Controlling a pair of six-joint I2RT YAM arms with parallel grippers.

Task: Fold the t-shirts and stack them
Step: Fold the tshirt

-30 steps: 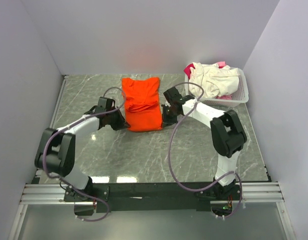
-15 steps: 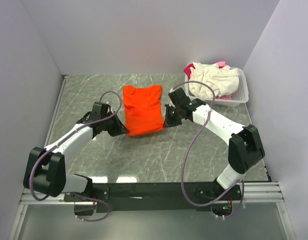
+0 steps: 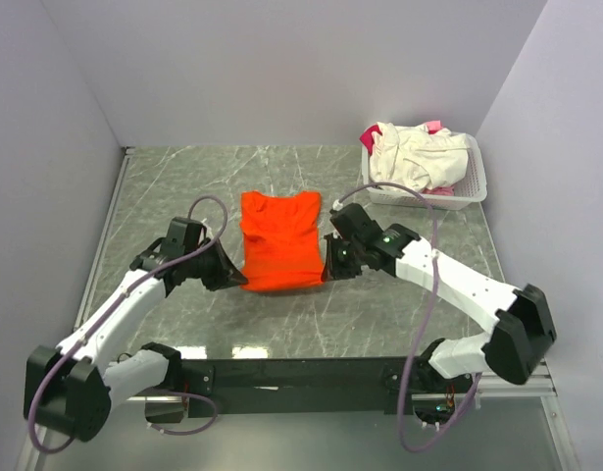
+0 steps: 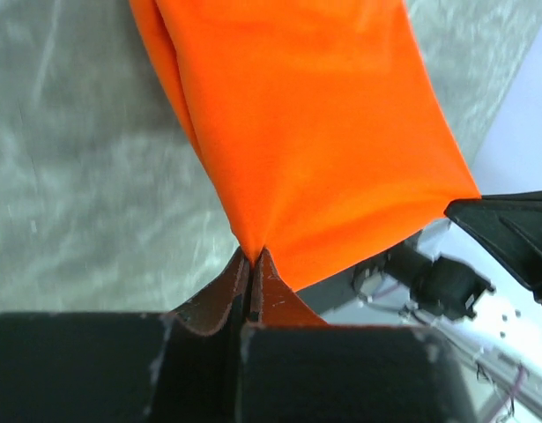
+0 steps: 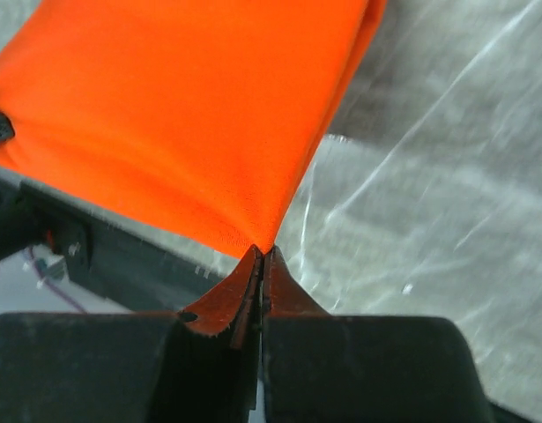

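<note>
The bright orange t-shirt, folded into a long panel, lies stretched in the middle of the table. My left gripper is shut on its near left corner. My right gripper is shut on its near right corner. Both hold the near edge taut, slightly above the marble top. The cream-white t-shirt and a bit of pink cloth lie heaped in the white basket at the back right.
The grey marble tabletop has white walls at the back and both sides. A black rail runs along the near edge. Purple cables loop off both arms.
Both grippers have pulled the orange t-shirt's near edge towards the near side of the table, and the shirt has slid nearer and flattened out. Both grippers have risen.
</note>
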